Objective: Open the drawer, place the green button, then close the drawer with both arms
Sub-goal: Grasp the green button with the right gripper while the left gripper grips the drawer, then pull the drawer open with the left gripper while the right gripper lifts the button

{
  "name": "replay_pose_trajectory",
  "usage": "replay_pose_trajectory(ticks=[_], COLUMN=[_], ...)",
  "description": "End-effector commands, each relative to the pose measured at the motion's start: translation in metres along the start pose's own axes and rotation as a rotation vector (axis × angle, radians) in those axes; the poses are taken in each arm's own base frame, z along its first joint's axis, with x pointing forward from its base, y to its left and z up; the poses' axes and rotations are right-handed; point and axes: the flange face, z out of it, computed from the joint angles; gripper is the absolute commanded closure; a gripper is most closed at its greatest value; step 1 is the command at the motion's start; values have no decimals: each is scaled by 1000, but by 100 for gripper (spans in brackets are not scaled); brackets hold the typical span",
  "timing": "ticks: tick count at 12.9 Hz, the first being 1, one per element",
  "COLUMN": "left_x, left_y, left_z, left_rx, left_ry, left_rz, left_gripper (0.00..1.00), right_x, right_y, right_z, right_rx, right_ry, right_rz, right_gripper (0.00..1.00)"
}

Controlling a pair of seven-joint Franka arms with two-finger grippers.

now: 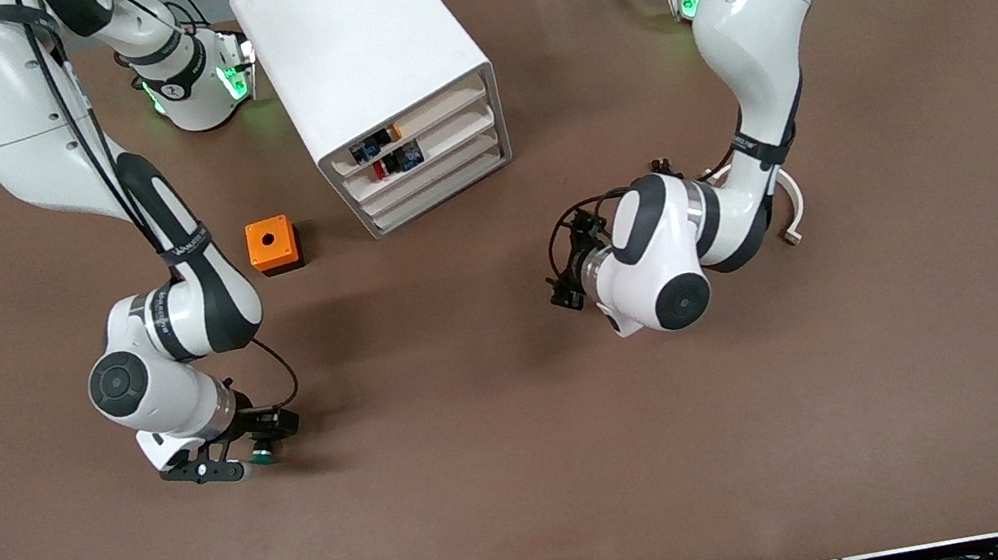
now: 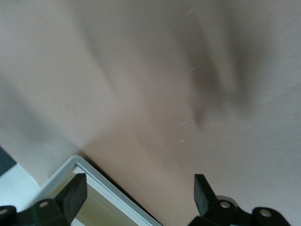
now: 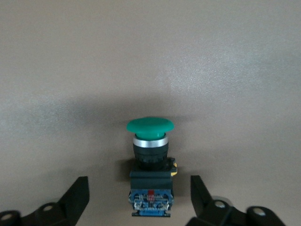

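Observation:
The button (image 3: 149,160) lies on its side on the brown table, green cap pointing away from the wrist, dark blue-black body toward it. My right gripper (image 3: 139,197) is open, a finger on each side of the body, not touching it. In the front view the button (image 1: 262,453) and right gripper (image 1: 245,446) are nearer the camera than the cabinet, toward the right arm's end. The white cabinet (image 1: 366,59) stands at the back; its third drawer (image 1: 439,178) is shut. My left gripper (image 1: 563,281) is open and empty, low over bare table (image 2: 138,193).
An orange box with a hole (image 1: 273,245) sits beside the cabinet, toward the right arm's end. The two upper trays (image 1: 396,150) hold small parts. A white-rimmed corner (image 2: 89,172) shows in the left wrist view; I cannot tell what it is.

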Motion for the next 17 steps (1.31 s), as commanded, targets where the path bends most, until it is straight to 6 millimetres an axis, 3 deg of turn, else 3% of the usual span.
replay_pose_trajectory(ticks=[1, 5, 7, 9, 12, 13, 17], left_x=[-31, -61, -73, -74, -76, -84, -93], left_y=[-2, -12, -21, -19, -25, -31, -40], left_z=[24, 44, 64, 76, 100, 116, 142], left_rx=[46, 123, 174, 227, 344, 374, 438], left_ry=[-85, -131, -159, -245, -315, -292, -246], left_rz=[-271, -595, -613, -630, -682, -693, -727], left_gripper=[0, 0, 0, 0, 5, 10, 27], right_x=[-2, 0, 2, 0, 0, -3, -14], right_y=[1, 9, 18, 20, 10, 4, -13], right_z=[2, 2, -2, -10, -51, -67, -149], right_rx=[5, 5, 2, 8, 24, 19, -10], right_ry=[-5, -6, -37, -92, -122, -150, -246], right_rz=[18, 29, 50, 67, 163, 190, 326], right_gripper=[35, 80, 94, 98, 100, 100, 100])
